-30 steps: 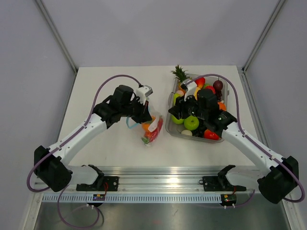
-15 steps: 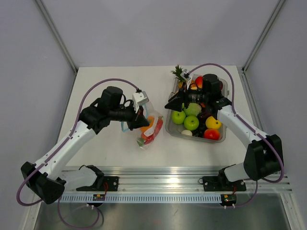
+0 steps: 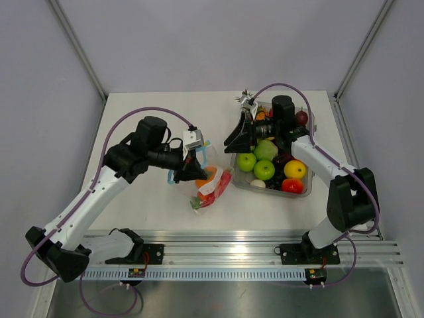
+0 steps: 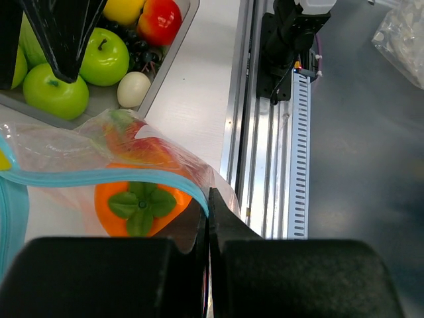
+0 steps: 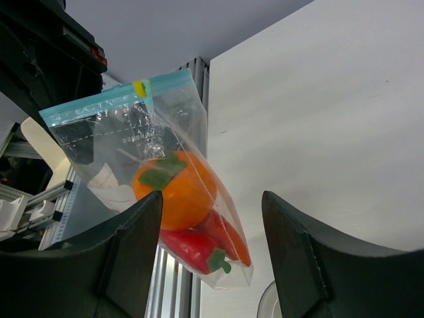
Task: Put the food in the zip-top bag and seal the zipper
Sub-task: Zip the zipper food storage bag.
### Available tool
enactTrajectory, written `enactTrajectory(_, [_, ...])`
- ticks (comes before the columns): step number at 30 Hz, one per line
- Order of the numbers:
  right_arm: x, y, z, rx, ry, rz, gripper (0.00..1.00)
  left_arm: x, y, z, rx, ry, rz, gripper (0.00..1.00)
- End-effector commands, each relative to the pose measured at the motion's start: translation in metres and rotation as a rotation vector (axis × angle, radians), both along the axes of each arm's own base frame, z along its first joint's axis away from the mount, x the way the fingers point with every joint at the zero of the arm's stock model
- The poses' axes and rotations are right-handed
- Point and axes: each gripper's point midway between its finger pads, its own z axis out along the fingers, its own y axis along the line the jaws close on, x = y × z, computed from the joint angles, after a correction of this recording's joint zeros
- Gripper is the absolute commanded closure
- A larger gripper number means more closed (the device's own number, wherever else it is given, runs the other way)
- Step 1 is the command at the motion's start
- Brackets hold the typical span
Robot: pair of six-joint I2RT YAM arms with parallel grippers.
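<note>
The zip-top bag is a clear pouch held up off the table by my left gripper. In the left wrist view the jaws are shut on its light-blue zipper. Inside are the orange piece with a green tip and the red chili pepper. In the right wrist view the bag hangs with the zipper on top and a yellow tab on it; I cannot tell if it is sealed. My right gripper is open and empty, pointing at the bag from the right, apart from it.
A rigid clear tray at the right holds green apples, a yellow fruit, red pieces and a pineapple. It also shows in the left wrist view. The aluminium rail runs along the near edge.
My right arm has moved slightly up and left, and now faces the bag. My left arm has drawn back slightly, still holding the bag, which hangs lower right.
</note>
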Motion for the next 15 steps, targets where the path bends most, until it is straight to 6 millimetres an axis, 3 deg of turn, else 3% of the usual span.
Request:
enactTrajectory(1, [-0.015, 0.011, 0.028, 0.061, -0.088, 0.11, 0.31, -0.005, -0.004, 0.024, -0.058, -0.054, -0.073, 1.0])
enactTrajectory(4, [-0.016, 0.022, 0.037, 0.069, -0.108, 0.14, 0.32, -0.005, -0.005, 0.021, -0.05, -0.041, -0.083, 1.0])
enactTrajectory(15, [-0.034, 0.048, 0.033, 0.077, -0.066, 0.287, 0.35, -0.004, -0.004, 0.02, -0.035, -0.04, -0.081, 1.0])
